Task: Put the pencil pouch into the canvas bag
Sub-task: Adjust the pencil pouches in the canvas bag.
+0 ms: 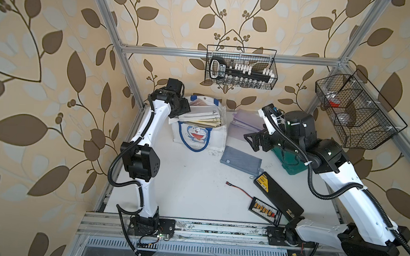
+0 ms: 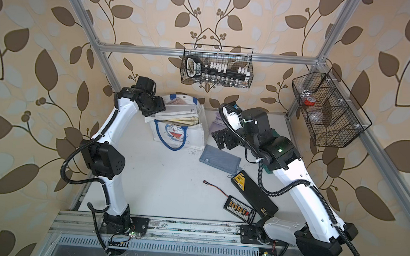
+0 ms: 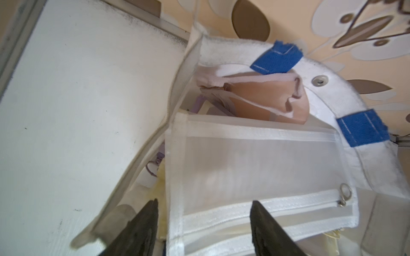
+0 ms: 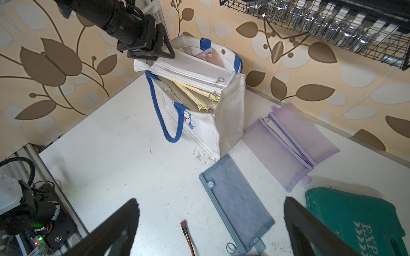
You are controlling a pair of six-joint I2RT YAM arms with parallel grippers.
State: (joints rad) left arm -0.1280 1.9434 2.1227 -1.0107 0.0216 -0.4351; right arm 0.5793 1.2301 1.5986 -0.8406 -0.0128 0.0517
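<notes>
Pouches are filling the canvas bag (image 1: 213, 138), which is standing upright near the back of the table (image 1: 183, 181) with its cartoon-cat pocket facing forward. The white pencil pouch (image 1: 197, 113), a see-through mesh sleeve with white edging and a ring pull on its zip, is lying on top across the bag's open mouth. It is resting on the yellow pouches (image 4: 199, 95) beneath it, and its left end is lying inside the bag's left rim. A pink pouch (image 3: 255, 95) is sitting behind it against the bag's back wall. The left gripper (image 3: 204, 212) is hovering at that left end. In the left wrist view its fingers (image 3: 144, 223) are standing apart, one just off the pouch's short edge and the other over its face, not closed on it. The right gripper (image 4: 210, 200) is hanging above the table to the right of the bag, its fingers spread wide and holding nothing. Below it a grey pouch (image 4: 237, 204) is lying flat just beside the bag's front right corner. Two purple pouches (image 4: 295, 144) are lying overlapped further back, and a green plastic case (image 4: 355, 221) is sitting near them, partly hidden under the right arm in both top views.
</notes>
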